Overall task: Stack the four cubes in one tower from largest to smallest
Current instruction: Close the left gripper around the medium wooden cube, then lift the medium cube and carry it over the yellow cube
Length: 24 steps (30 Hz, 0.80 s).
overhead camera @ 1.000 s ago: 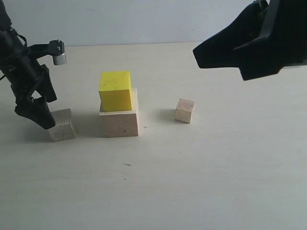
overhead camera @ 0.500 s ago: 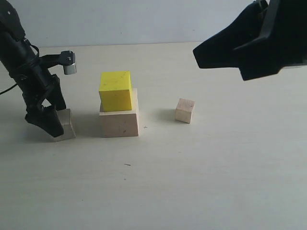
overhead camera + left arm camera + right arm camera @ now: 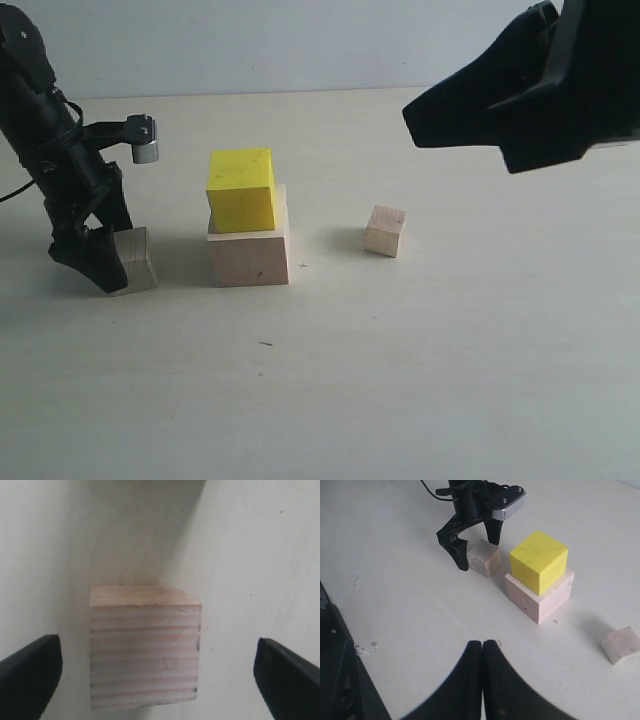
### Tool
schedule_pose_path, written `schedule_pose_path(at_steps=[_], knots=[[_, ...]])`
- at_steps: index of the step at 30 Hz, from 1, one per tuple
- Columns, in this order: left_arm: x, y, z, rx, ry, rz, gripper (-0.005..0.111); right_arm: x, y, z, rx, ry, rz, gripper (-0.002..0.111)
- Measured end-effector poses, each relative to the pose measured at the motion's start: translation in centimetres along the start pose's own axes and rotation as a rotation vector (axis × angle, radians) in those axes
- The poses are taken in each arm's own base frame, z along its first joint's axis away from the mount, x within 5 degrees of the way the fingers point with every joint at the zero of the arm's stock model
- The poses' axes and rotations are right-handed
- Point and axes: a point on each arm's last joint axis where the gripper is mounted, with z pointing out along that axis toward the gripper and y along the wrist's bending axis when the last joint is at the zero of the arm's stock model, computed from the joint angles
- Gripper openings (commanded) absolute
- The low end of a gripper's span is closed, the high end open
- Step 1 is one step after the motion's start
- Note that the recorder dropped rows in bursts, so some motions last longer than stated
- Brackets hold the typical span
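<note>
Pale medium cube (image 3: 140,258) (banded grain), left gripper (image 3: 157,650) spread astride it, right gripper (image 3: 483,644) pressed together

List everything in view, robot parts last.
large wood cube: 1, pale, on the table, bottom of stack
yellow cube: 1, bright yellow, on top of the large wood cube
medium wood cube: 1, pale, on table, left of stack in exterior view
small wood cube: 1, pale, on table, right of stack, alone
table: 1, off-white, under everything
left gripper: 1, black, open, straddling medium wood cube, not gripping
right gripper: 1, black, shut, raised, empty
</note>
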Motion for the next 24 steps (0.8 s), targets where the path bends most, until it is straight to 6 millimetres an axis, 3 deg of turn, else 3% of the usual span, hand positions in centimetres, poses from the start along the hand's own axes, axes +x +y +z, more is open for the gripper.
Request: schedule_pose_path(at_steps=[10,24], knots=[[0.0,-0.1,0.0,0.012,0.002,-0.007,0.105,0.0,0.0,0.0,-0.002,0.004,0.0,0.0],[0.1,0.4,1.8,0.063,-0.003,-0.05,0.104,0.1,0.0,0.0,-0.003,0.006,0.0,0.0]])
